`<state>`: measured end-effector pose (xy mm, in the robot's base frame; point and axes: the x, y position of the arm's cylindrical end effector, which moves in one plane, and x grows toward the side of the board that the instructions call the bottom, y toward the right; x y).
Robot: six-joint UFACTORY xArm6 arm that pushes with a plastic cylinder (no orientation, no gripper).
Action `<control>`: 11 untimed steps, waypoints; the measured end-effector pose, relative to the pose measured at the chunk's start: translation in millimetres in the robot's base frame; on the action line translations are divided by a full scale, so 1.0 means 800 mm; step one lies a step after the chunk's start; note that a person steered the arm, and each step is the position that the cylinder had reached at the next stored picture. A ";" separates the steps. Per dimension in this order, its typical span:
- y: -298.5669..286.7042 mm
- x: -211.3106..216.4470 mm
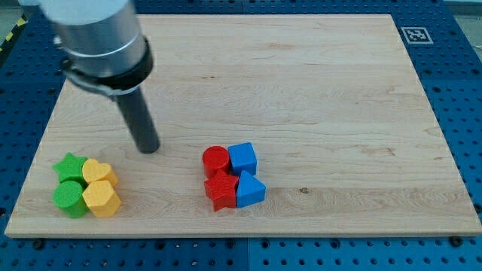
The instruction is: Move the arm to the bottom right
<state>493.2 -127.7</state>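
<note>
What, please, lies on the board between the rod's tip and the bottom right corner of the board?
In the camera view, the red and blue cluster sits roughly between my tip and the bottom right corner; past it, the wooden board is bare.

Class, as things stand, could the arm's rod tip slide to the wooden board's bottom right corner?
Probably yes. My tip could pass above the red and blue blocks, then down to the board's bottom right corner.

2 block clusters on your wooden board

At the view's bottom left you have a green star (pixel 69 165), a green cylinder (pixel 69 197), a yellow heart (pixel 98 172) and a yellow hexagon (pixel 101 199) packed together; near the bottom centre sit a red cylinder (pixel 215 159), a red star (pixel 221 190), a blue cube (pixel 242 158) and a blue triangle (pixel 251 190), touching. The board (pixel 316 98) rests on blue pegboard (pixel 463 90), with a fiducial tag (pixel 415 35) at its top right corner.
</note>
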 end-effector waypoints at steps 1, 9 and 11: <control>0.031 -0.026; 0.520 0.033; 0.484 0.126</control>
